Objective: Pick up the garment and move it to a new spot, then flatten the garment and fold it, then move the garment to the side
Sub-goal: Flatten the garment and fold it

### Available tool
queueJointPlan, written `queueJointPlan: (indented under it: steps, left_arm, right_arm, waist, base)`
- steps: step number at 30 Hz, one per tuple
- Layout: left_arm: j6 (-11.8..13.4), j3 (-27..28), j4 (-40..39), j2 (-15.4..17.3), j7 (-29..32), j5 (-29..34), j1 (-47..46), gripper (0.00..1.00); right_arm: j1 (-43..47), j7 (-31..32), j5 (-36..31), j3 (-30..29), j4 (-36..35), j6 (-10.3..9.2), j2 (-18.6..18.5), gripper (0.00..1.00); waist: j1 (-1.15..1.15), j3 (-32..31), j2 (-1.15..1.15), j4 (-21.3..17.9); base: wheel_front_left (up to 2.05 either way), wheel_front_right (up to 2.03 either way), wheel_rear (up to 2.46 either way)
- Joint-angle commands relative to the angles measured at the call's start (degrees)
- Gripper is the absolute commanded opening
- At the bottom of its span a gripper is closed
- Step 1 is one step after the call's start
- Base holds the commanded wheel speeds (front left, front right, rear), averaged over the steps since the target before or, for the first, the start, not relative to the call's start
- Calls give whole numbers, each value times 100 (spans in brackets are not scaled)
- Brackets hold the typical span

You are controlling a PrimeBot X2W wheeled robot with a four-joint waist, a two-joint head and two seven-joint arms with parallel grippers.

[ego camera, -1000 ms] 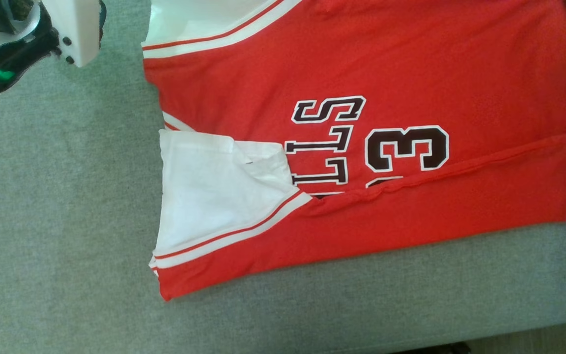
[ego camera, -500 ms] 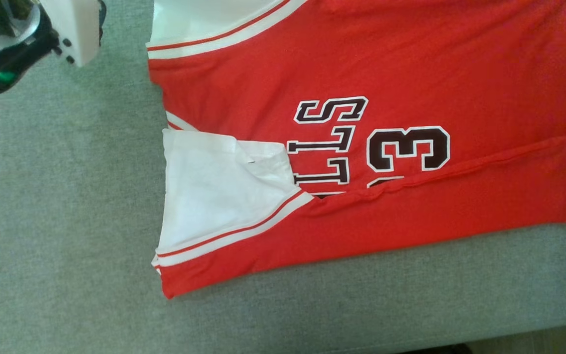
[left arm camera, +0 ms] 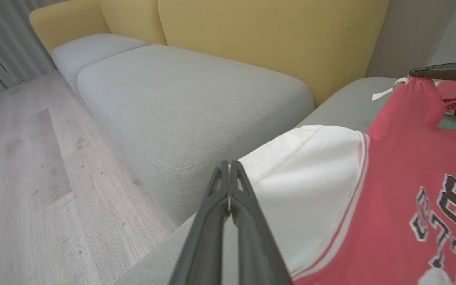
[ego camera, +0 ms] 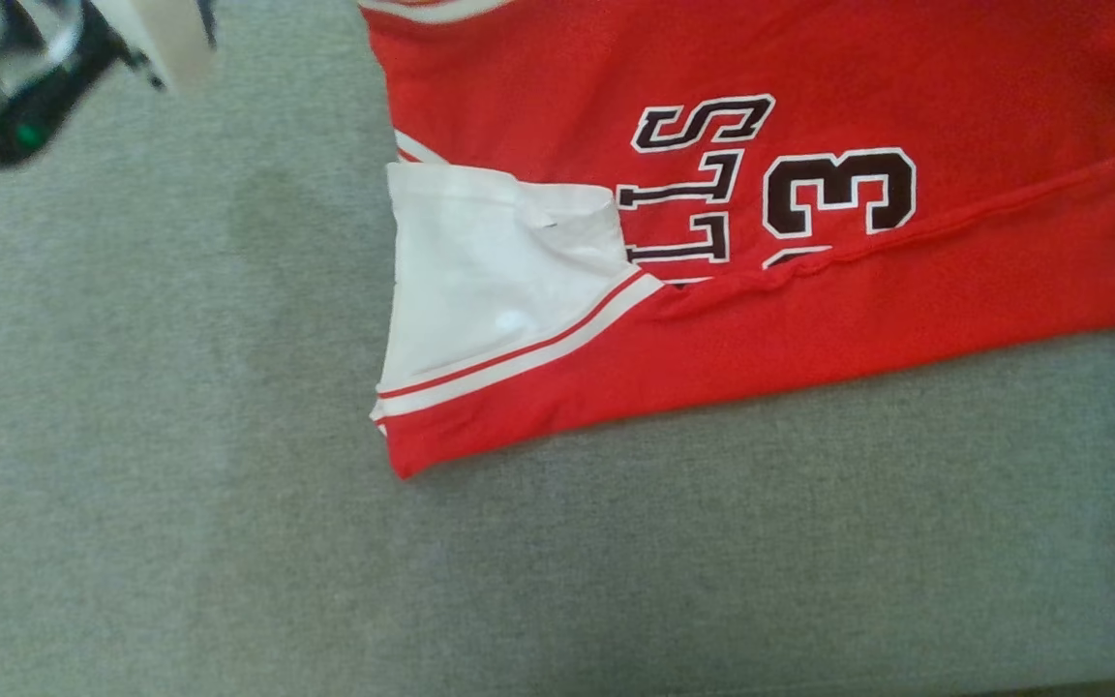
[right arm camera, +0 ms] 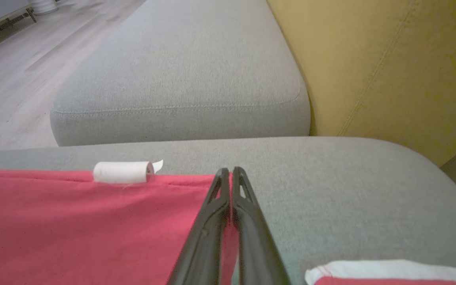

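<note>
From the head, the garment (ego camera: 809, 319), a red jersey with a white sleeve panel and dark lettering beside a 3, lies spread on the grey cushion (ego camera: 180, 503). It covers the cushion's far right part and runs off the frame there. Its near strip is folded back over the lettering, and that folded edge lies well in from the cushion's near edge. The left arm's wrist (ego camera: 6, 87) hangs blurred above the cushion's far left part.

From the left wrist, the left gripper (left arm camera: 229, 166) has its 2 fingers pressed tight with a sliver of white between them. The tips sit at the rim of the white sleeve at the cushion's end (so it is pinching the garment, as far as that sliver tells). Beyond that end sits a second cushion (left arm camera: 192, 99), with a yellow backrest (left arm camera: 271, 39) behind it and wood floor (left arm camera: 22, 178) in front. Farther along the grey cushion, the right gripper (left arm camera: 413, 73) holds 1 red corner lifted off it.

From the right wrist, that gripper's fingers are clenched with red cloth showing between them, at the garment's edge above the grey cushion. A small rolled white tag (right arm camera: 121, 172) sits on the same red edge, on the side of the fingers away from the backrest.
</note>
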Motion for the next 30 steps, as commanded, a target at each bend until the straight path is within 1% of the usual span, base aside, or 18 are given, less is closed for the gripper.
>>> queueJointPlan:
  steps: [1,5,9,12,15,16,20,23,30]
  left_arm:
    - [10,264,-115,174,-45,-32,-2,0]
    - [10,262,-566,261,-101,-171,585,0]
    - [10,261,-1001,508,-259,-216,1221,0]
    - [23,261,-1318,668,-535,-199,1848,0]
    - [157,261,-1567,691,-688,-45,2250,0]
    - [157,261,-1567,691,-688,-45,2250,0]
    - [428,261,-1838,690,-806,166,2747,0]
    - [617,261,-1939,687,-944,210,3054,0]
    - [822,260,-1969,623,-1162,365,3504,0]
  right_arm:
    - [288,-77,66,-20,-86,-5,-147,0]
    - [666,-197,159,-90,-87,-5,-212,0]
    - [1067,-329,236,-212,-104,-5,-276,0]
    - [1491,-438,291,-314,-187,-5,-379,0]
    - [1824,-488,306,-423,-290,-5,-438,0]
    - [1824,-488,306,-423,-290,-5,-438,0]
    - [2278,-526,286,-597,-489,-5,-453,0]
    - [2571,-554,254,-771,-640,-5,-441,0]
    - [3191,-535,48,-1311,-1029,-5,-372,0]
  waist:
    - [0,-104,0,87]
    - [0,-268,0,202]
    - [0,-453,0,296]
    - [0,-606,0,374]
    - [0,-680,0,442]
    - [0,-680,0,442]
    - [0,-718,0,491]
    - [0,-721,0,509]
    - [0,-735,0,521]
  base:
    - [0,0,0]
    - [0,0,0]
    - [0,0,0]
    - [0,0,0]
    - [0,0,0]
    - [0,0,0]
    - [0,0,0]
    - [0,0,0]
    - [0,0,0]
